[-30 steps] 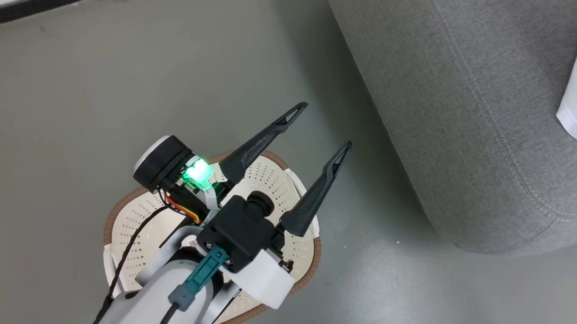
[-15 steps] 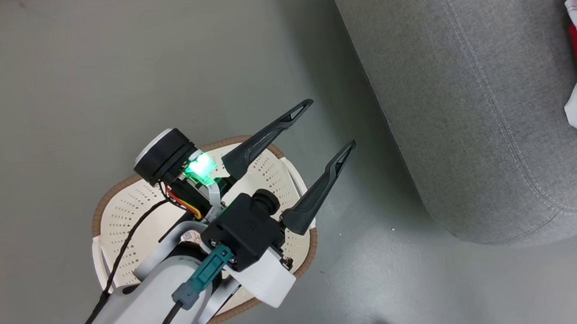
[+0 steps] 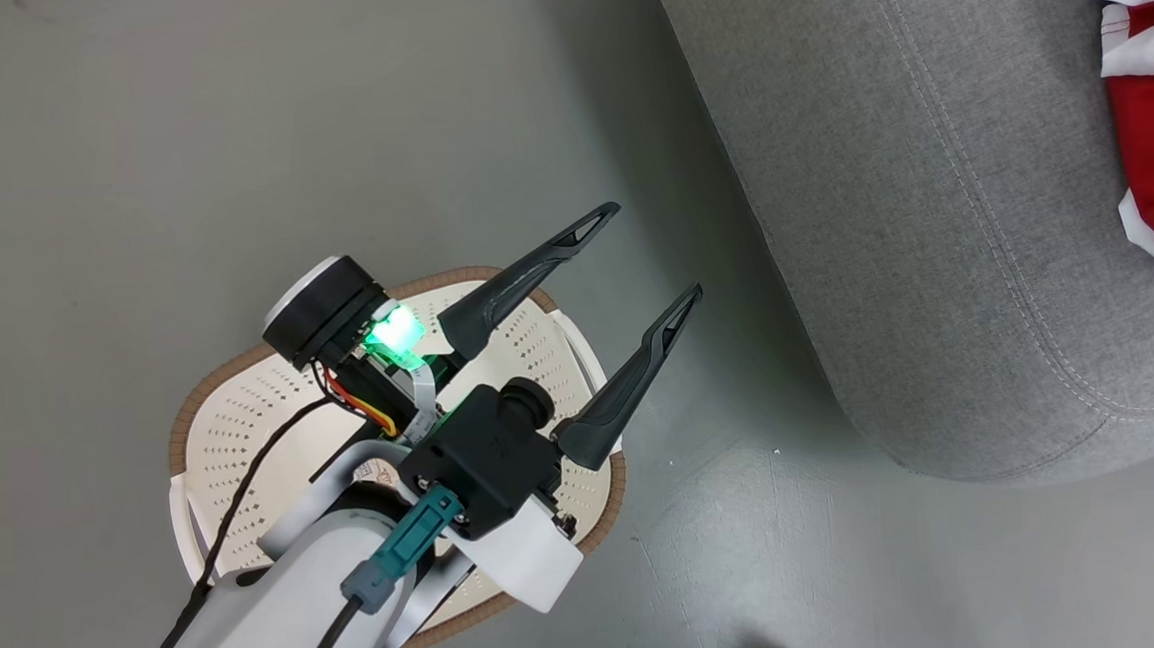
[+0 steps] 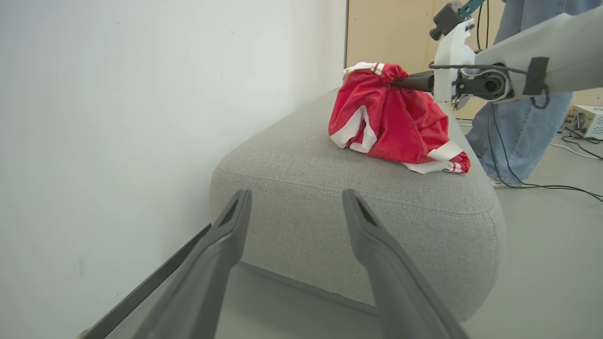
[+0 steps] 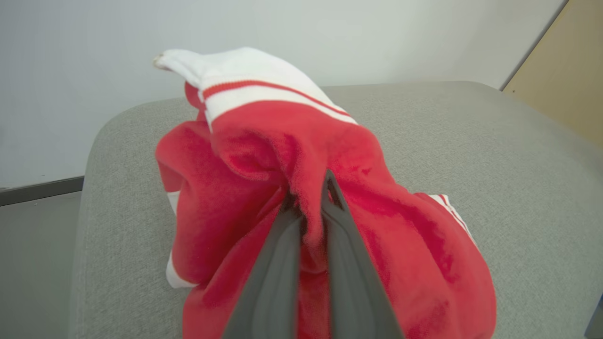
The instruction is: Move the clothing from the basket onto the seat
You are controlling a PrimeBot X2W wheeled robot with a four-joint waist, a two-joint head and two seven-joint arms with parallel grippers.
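Note:
The clothing (image 4: pixel 395 122) is a red garment with white stripes, bunched on top of the grey seat (image 4: pixel 330 188). My right gripper (image 5: pixel 308 197) is shut on a fold of the clothing (image 5: pixel 292 155), whose lower part rests on the seat (image 5: pixel 424 122). In the left wrist view the right gripper (image 4: pixel 398 82) comes in from the right, pinching the garment's top. My left gripper (image 3: pixel 655 249) hangs open and empty over the cream-white basket (image 3: pixel 242 415) on the floor. The basket's visible inside holds nothing; the arm hides its middle. The clothing (image 3: pixel 1151 119) and seat (image 3: pixel 930 192) appear at the head view's right.
A white wall (image 4: pixel 141 117) runs along the seat's far side with a dark skirting strip (image 4: pixel 155 278). A person's jeans-clad legs (image 4: pixel 523 122) stand beyond the seat, with cables (image 4: pixel 546 186) on the grey floor (image 3: pixel 225 135) and a small device (image 4: pixel 586 120) nearby.
The head camera has shifted, bringing more of the red clothing into view at the right edge. The left gripper stays open over the basket.

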